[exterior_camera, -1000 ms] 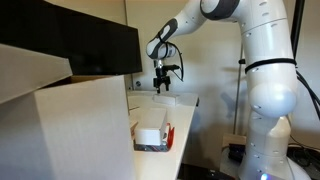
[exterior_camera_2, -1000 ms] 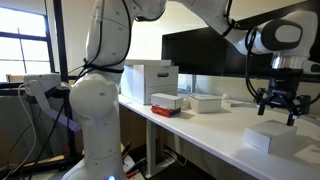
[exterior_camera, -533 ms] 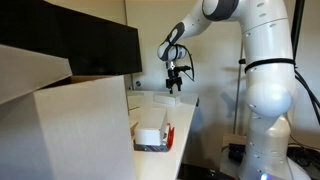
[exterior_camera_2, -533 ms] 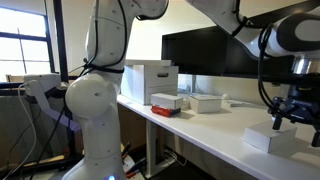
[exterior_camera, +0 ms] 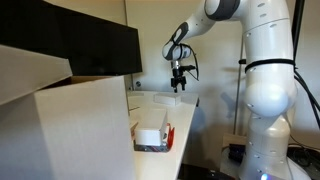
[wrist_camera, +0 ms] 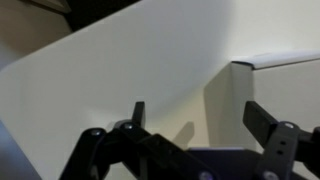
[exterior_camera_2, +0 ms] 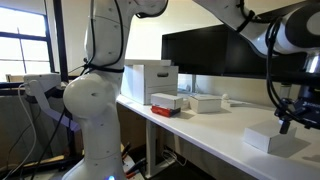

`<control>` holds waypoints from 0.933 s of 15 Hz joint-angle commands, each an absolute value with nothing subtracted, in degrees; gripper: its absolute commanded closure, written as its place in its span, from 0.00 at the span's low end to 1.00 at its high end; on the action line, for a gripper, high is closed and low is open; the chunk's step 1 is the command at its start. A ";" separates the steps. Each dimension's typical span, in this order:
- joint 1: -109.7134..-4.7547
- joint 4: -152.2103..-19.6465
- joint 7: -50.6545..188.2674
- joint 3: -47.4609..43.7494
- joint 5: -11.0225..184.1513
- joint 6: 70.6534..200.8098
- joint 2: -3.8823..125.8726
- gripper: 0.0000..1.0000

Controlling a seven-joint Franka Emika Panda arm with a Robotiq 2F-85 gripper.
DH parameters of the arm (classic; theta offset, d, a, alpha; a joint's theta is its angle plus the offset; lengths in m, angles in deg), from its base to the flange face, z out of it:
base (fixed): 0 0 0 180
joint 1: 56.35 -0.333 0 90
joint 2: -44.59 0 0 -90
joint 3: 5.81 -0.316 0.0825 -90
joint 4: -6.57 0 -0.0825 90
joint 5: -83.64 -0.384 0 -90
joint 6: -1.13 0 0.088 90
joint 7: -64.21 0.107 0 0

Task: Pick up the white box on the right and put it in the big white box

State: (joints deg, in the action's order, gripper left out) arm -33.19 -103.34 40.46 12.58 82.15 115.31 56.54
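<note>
The small white box (exterior_camera_2: 272, 140) lies flat on the white table near its right end. It also shows in an exterior view (exterior_camera: 161, 100) and at the right of the wrist view (wrist_camera: 285, 85). My gripper (exterior_camera_2: 296, 117) hangs open and empty just above and beside the box, not touching it; it also shows in an exterior view (exterior_camera: 178, 86). In the wrist view my gripper (wrist_camera: 200, 112) has its jaws wide apart over bare table, the box's corner next to one finger (wrist_camera: 265, 120). The big white box (exterior_camera: 70, 125) stands open at the other end of the table (exterior_camera_2: 150, 80).
A white block on a red-edged dark base (exterior_camera: 152, 135) (exterior_camera_2: 166, 101) sits by the carton. Another flat white box (exterior_camera_2: 205, 102) lies mid-table. A dark monitor (exterior_camera_2: 215, 52) stands behind the table. The robot's white base (exterior_camera_2: 90, 110) is beside the table edge.
My open gripper has moved sideways from above the small white box towards the table's edge on my base's side and a little lower. The box has not moved.
</note>
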 commanded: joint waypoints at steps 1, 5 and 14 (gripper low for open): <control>-33.90 -103.06 41.41 11.75 82.20 115.05 56.38 0.00; -34.22 -102.06 42.61 11.79 82.28 115.60 56.65 0.00; -38.77 -106.23 43.80 7.24 81.94 115.91 55.45 0.00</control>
